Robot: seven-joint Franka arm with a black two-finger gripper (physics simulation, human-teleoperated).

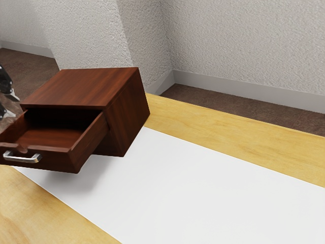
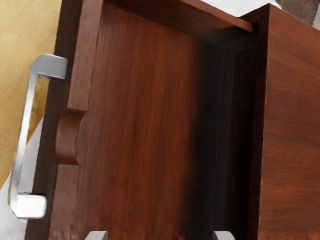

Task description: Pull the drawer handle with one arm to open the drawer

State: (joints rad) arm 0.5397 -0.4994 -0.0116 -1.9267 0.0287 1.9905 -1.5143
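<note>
A dark wooden cabinet (image 1: 91, 89) stands on the table at the exterior view's left. Its drawer (image 1: 56, 140) is pulled well out, and the inside is bare. A silver bar handle (image 1: 21, 157) runs across the drawer front. At the left edge of the exterior view, part of my black gripper (image 1: 4, 99) hangs above the drawer. In the wrist view I look down into the drawer (image 2: 150, 140), with the handle (image 2: 22, 145) beyond its front and the cabinet (image 2: 290, 125) on the other side. Two grey fingertips (image 2: 97, 235) stand wide apart, and my gripper (image 2: 160, 236) is open, apart from the handle.
The cabinet rests on a white mat (image 1: 203, 193) that crosses a light wooden table (image 1: 244, 132). Textured white walls (image 1: 244, 35) and brown floor (image 1: 244, 104) lie behind the table's far edge.
</note>
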